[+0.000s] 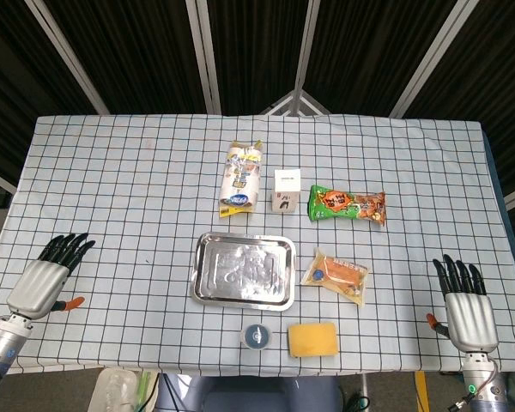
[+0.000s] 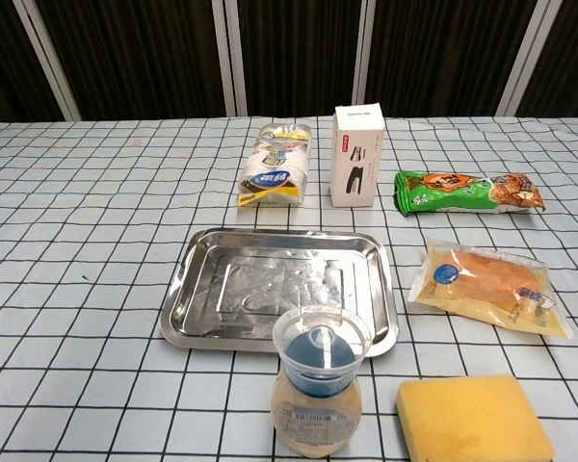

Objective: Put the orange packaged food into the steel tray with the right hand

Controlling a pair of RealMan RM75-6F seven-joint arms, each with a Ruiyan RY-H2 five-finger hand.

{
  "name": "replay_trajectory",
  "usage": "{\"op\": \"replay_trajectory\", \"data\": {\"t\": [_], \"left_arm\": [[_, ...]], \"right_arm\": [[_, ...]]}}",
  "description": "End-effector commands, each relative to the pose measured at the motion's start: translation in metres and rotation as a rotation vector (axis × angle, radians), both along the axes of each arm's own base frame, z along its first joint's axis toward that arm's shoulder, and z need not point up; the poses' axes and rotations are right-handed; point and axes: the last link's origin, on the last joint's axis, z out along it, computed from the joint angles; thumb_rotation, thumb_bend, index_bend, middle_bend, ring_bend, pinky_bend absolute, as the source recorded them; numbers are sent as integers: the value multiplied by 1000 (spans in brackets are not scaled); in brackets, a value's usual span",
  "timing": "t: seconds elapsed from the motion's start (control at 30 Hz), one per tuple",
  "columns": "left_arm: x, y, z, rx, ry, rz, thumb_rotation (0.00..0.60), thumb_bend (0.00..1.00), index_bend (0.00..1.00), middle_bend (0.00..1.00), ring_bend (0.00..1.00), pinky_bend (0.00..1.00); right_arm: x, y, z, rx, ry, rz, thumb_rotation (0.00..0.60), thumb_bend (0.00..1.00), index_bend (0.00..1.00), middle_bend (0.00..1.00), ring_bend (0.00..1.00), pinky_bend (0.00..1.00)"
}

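1. My right hand [image 1: 468, 302] hovers above the table [image 1: 112, 172] near the right edge, fingers stretched forward and slightly apart, holding nothing.
2. My left hand [image 1: 47, 273] hovers the same way at the far left edge, fingers extended and empty. Neither hand shows in the chest view.
3. The orange packaged food [image 1: 335, 275] lies on the cloth to the left of my right hand and slightly ahead of it, with bare table between us.
4. The steel tray [image 1: 206, 287] sits just beyond the packet on the side away from my right hand; packet and tray are close but, as far as I can judge in the chest view, not touching.
5. The packet's long axis runs mostly across my reach, tilted a little, its near right corner angled toward my hand.
6. My right hand is clearly the nearer one; the left would have to cross the whole tray to get there.
7. So I judge the coming move as a sweep leftward and a little forward, then fingers closing across the packet's short width.
8. The yellow sponge [image 1: 313, 338] lies to the left of my hand and nearer to me than the packet, low in my path; I should pass beyond it.
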Motion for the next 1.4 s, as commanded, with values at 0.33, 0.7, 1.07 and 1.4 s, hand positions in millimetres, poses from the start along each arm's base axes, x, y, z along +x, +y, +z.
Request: {"op": "replay_trajectory", "data": {"t": [0.33, 0.7, 1.07, 1.4], "left_arm": [[4, -3, -1, 0, -2, -13, 600, 48, 0, 0, 0, 0], [2, 2, -2, -3, 0, -2, 600, 48, 0, 0, 0, 0], [4, 14, 0, -3, -3, -107, 600, 48, 0, 0, 0, 0], [0, 1, 2, 13, -17, -39, 600, 48, 0, 0, 0, 0]], "right_arm": [[15, 3, -20, 79, -36, 64, 600, 237, 0, 0, 0, 73], [59, -31, -64, 170, -54, 131, 600, 237, 0, 0, 0, 73], [89, -60, -104, 251, -77, 84, 600, 236, 0, 0, 0, 63], [102, -83, -131, 299, -71, 69, 600, 237, 0, 0, 0, 212]]}}
